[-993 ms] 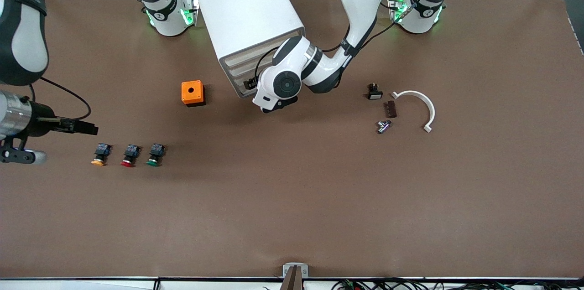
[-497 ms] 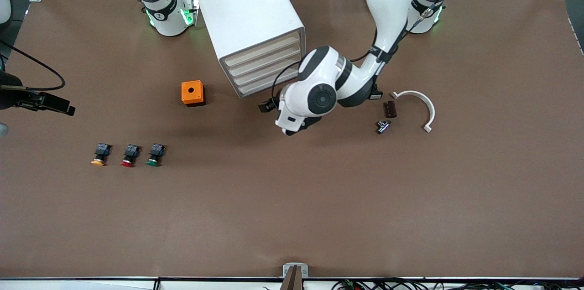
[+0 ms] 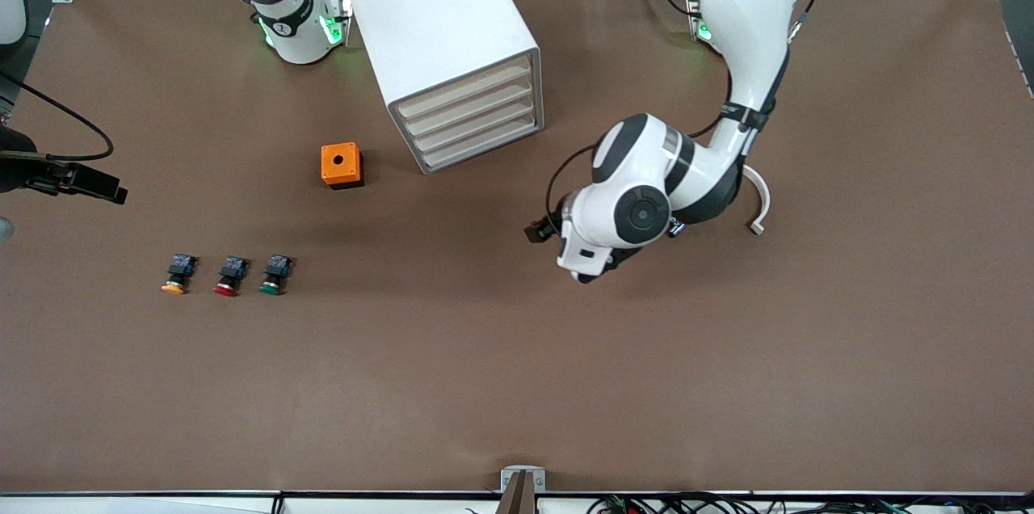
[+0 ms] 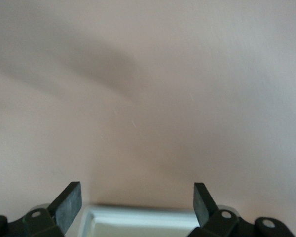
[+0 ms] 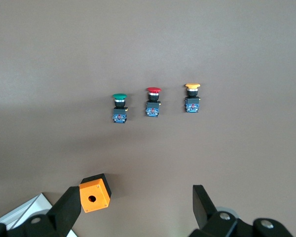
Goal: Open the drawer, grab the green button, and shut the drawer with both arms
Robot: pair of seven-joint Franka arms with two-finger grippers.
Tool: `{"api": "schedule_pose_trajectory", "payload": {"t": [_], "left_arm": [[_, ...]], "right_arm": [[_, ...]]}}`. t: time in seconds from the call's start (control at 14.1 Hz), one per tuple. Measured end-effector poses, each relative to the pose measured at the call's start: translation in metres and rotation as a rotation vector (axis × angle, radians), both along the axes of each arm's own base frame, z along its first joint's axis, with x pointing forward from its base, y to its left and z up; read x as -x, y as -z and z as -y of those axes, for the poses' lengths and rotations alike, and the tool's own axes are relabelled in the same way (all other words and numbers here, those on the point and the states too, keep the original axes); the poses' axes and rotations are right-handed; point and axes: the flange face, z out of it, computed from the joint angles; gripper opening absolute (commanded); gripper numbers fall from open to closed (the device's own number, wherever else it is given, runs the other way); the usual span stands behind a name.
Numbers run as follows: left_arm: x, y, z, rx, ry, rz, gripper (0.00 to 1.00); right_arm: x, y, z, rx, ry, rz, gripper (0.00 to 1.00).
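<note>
Button [image 3: 274, 275] — green cap, black body

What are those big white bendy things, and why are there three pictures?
They are two robot arms bolted to a brown table. The big picture looks down from a high camera. The other two come from small cameras on each arm's wrist.

The left hand is open over bare table and holds nothing. The right hand is open too, high above three buttons.

The white cabinet has four drawers, all shut. Near it sits an orange box. In a row lie the green button, a red button and a yellow button. A white curved piece lies by the left arm.
</note>
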Motion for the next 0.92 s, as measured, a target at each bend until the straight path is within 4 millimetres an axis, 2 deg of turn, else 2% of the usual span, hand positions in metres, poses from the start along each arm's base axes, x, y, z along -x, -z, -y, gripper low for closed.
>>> {"api": "schedule_pose_trajectory", "payload": {"t": [0.28, 0.57, 0.92], "left_arm": [[-0.028, -0.003, -0.046, -0.016, -0.061, 0.013, 1.0], [-0.042, -0.002, -0.075, -0.045, -0.085, 0.026, 1.0], [-0.059, 0.001, -0.113, -0.102, -0.103, 0.054, 1.0]], "right_arm": [[0.0, -0.003, -0.009, 0.028, -0.023, -0.003, 1.0], [0.0, -0.029, -0.023, 0.066, -0.051, 0.036, 1.0], [0.01, -0.046, -0.02, 0.06, -0.042, 0.015, 1.0]]}}
